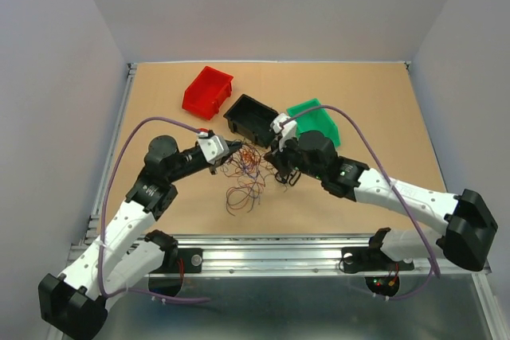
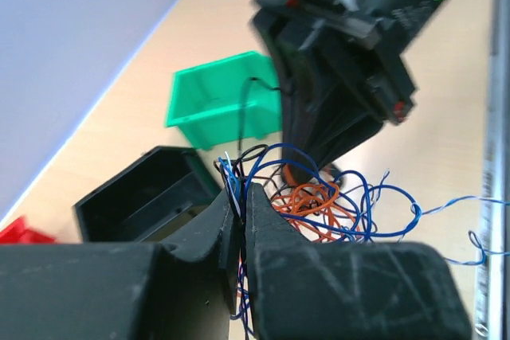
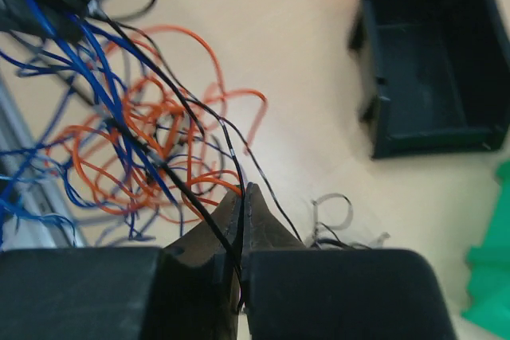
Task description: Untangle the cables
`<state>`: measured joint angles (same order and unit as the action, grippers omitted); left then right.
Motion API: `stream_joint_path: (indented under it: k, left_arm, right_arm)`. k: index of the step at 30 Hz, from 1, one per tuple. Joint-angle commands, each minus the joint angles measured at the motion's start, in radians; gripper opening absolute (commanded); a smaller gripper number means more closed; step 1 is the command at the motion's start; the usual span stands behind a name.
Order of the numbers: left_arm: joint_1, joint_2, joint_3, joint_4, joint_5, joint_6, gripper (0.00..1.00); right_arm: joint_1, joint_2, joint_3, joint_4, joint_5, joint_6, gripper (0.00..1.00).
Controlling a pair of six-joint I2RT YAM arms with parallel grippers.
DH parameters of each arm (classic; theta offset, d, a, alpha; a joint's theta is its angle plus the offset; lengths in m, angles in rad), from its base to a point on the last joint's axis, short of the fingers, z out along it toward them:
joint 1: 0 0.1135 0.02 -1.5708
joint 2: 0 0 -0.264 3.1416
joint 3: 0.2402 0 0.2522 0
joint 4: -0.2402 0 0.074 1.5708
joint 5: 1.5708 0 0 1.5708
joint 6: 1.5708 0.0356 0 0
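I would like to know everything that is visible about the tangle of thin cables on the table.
The cables are hair-thin, curly wires in blue, orange and black, seemingly plastic-coated. They spread as a loose tangle over the table, between the arms, near the black bin. The left gripper is shut on blue strands; the right gripper is shut on a black strand.

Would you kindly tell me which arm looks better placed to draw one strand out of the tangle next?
Probably the right: the right jaws are shut on a black wire leading out of the tangle, while the left jaws pinch several blue wires together.
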<state>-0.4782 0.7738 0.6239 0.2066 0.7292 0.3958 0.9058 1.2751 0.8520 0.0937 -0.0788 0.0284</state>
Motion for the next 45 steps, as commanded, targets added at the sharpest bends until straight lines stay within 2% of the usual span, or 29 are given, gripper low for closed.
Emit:
stream_joint_path:
  k: [1,3,4,6,7,10,13,14,16,17,19,20,21,23,24,25,26,28,31,35,38,45]
  left_arm:
    - [0.016,-0.045,-0.012,0.152,-0.269,-0.058,0.16]
    - [0.021,-0.062,-0.019,0.175,-0.374,-0.067,0.17]
    - [0.023,-0.07,-0.021,0.181,-0.41,-0.069,0.17]
    - [0.032,-0.093,-0.03,0.192,-0.476,-0.077,0.19]
    - [0.036,-0.102,-0.033,0.197,-0.479,-0.077,0.21]
    - [0.039,-0.125,-0.046,0.198,-0.468,-0.066,0.27]
    - [0.039,-0.119,-0.05,0.241,-0.65,-0.075,0.27]
    - [0.046,-0.11,-0.043,0.25,-0.794,-0.09,0.27]
    - [0.061,-0.113,-0.038,0.267,-0.881,-0.112,0.27]
    - [0.081,-0.134,-0.041,0.269,-0.878,-0.12,0.27]
    - [0.095,-0.171,-0.065,0.264,-0.728,-0.107,0.27]
    - [0.096,-0.191,-0.075,0.258,-0.634,-0.095,0.27]
    - [0.098,-0.232,-0.093,0.254,-0.493,-0.071,0.27]
    - [0.098,-0.286,-0.108,0.235,-0.369,-0.051,0.33]
    - [0.098,-0.298,-0.124,0.229,-0.253,-0.029,0.42]
    - [0.098,-0.306,-0.128,0.212,-0.199,-0.025,0.49]
    - [0.096,-0.303,-0.133,0.191,-0.048,0.003,0.59]
    - [0.098,-0.278,-0.131,0.171,0.013,0.018,0.65]
    - [0.096,-0.161,-0.109,0.151,0.114,0.044,0.71]
    - [0.093,-0.058,-0.087,0.148,0.179,0.052,0.75]
    - [0.086,-0.016,-0.078,0.158,0.234,0.045,0.75]
    - [0.058,0.047,-0.059,0.169,0.366,0.038,0.75]
  right_arm:
    - [0.007,-0.112,0.059,-0.139,0.387,0.113,0.0]
    - [0.007,-0.195,0.042,-0.222,0.567,0.172,0.01]
    - [0.007,-0.224,0.03,-0.245,0.595,0.207,0.01]
    - [0.007,-0.301,0.007,-0.285,0.628,0.235,0.01]
    - [0.007,-0.381,-0.008,-0.311,0.636,0.255,0.01]
    - [0.007,-0.494,-0.053,-0.344,0.629,0.277,0.01]
    - [0.007,-0.588,-0.074,-0.38,0.669,0.309,0.0]
    - [0.007,-0.611,-0.079,-0.387,0.718,0.324,0.01]
    - [0.005,-0.626,-0.082,-0.391,0.754,0.332,0.01]
    - [0.007,-0.631,-0.083,-0.39,0.726,0.324,0.01]
    - [0.007,-0.628,-0.079,-0.375,0.65,0.309,0.01]
    - [0.007,-0.626,-0.08,-0.362,0.563,0.286,0.01]
    - [0.007,-0.62,-0.082,-0.345,0.516,0.271,0.01]
    - [0.007,-0.615,-0.096,-0.29,0.394,0.233,0.01]
    - [0.007,-0.611,-0.097,-0.275,0.354,0.225,0.02]
    - [0.005,-0.599,-0.102,-0.25,0.276,0.202,0.02]
    - [0.007,-0.582,-0.103,-0.218,0.199,0.185,0.06]
    - [0.007,-0.542,-0.1,-0.18,0.089,0.159,0.07]
    - [0.005,-0.481,-0.087,-0.124,-0.036,0.134,0.08]
    - [0.007,-0.425,-0.079,-0.045,-0.101,0.123,0.09]
    - [0.007,-0.384,-0.073,-0.025,-0.165,0.114,0.09]
    - [0.007,-0.301,-0.042,0.017,-0.194,0.11,0.1]
